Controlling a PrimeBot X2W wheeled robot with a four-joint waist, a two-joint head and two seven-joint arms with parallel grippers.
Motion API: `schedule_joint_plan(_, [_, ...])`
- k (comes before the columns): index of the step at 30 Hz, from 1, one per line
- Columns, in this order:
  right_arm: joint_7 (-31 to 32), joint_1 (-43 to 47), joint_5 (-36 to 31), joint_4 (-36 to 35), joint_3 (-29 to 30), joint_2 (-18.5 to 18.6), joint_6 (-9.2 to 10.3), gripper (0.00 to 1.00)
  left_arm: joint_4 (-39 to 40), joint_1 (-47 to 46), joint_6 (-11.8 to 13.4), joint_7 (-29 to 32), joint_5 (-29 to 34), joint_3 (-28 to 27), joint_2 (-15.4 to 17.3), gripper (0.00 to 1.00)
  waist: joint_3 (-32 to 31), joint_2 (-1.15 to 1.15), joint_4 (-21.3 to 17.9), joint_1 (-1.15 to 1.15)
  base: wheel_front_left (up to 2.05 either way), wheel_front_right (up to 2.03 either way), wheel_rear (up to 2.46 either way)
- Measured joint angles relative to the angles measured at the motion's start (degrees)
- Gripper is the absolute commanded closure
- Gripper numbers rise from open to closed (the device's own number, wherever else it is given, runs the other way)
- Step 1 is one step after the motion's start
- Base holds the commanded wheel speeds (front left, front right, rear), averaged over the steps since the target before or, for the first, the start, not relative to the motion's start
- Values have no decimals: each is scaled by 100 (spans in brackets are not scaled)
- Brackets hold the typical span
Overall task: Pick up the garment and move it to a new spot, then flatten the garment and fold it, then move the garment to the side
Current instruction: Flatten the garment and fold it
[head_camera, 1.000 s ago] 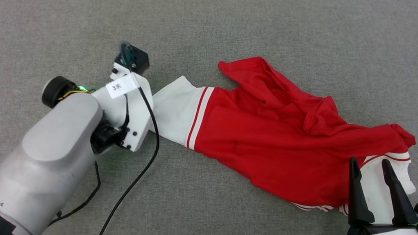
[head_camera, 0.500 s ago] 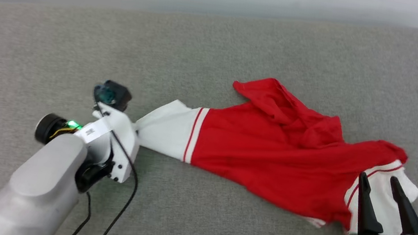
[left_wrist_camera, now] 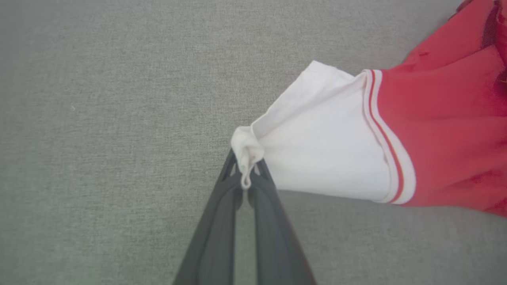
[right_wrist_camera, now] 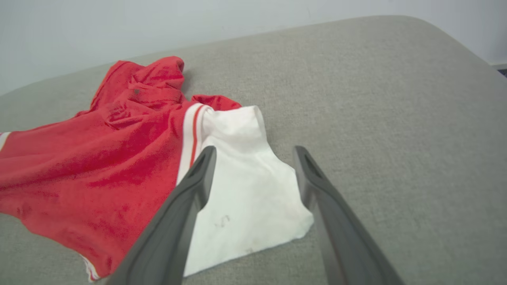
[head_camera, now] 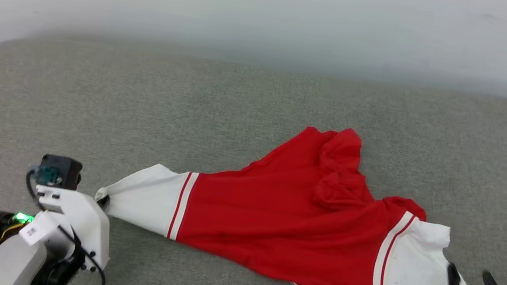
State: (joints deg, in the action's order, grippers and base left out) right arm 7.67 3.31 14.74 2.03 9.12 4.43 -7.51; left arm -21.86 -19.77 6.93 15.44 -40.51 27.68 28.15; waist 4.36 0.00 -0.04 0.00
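The garment (head_camera: 281,227) lies rumpled and drawn out sideways on the grey cushion (head_camera: 239,100), with its red body in the middle and a white sleeve at each end. The left gripper (left_wrist_camera: 246,174) is at the garment's left end, its fingers pressed together on the bunched tip of that sleeve. The right gripper (right_wrist_camera: 253,158) hovers by the garment's right sleeve, its fingers spread wide and gripping nothing.
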Motion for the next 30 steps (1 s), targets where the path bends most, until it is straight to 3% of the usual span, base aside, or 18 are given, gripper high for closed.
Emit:
schedule_joint_plan(6, [1003, 75, 112, 657, 413, 450, 0, 0, 1006, 756, 459, 14, -121, -219, 265, 100, -148, 0, 143, -1, 0, 0, 0])
schedule_joint_plan(10, [1616, -170, 310, 996, 289, 728, 1, 0, 1530, 986, 670, 96, -126, -249, 339, 100, -94, 0, 202, 0, 0, 0, 0])
schedule_joint_plan(15, [2423, -648, 425, 1349, -165, 991, 0, 0, 1898, 1024, 789, 125, -125, -280, 369, 100, 85, 0, 245, 0, 0, 0, 0])
schedule_joint_plan(23, [3322, -1162, 588, 1858, -883, 1421, 2, 0, 2016, 973, 773, 76, -147, -279, 333, 100, 431, 0, 348, 0, 0, 0, 0])
schedule_joint_plan(24, [3414, -1202, 653, 1917, -902, 1440, 3, 55, 2011, 959, 770, 56, -148, -278, 326, 100, 468, 0, 362, 0, 0, 0, 0])
schedule_joint_plan(25, [3474, -1245, 681, 1942, -928, 1465, 3, 89, 2001, 944, 765, 49, -149, -277, 316, 100, 499, -1, 375, -1, 0, 0, 0])
schedule_joint_plan(26, [3475, -1275, 740, 1971, -932, 1471, 3, 100, 1995, 934, 756, 43, -151, -278, 308, 100, 528, -1, 385, -1, 0, 0, 0])
schedule_joint_plan(30, [3399, -1415, 832, 2036, -1028, 1518, 10, 100, 1948, 904, 717, -1, -167, -280, 280, 100, 589, 0, 394, 0, 0, 0, 0])
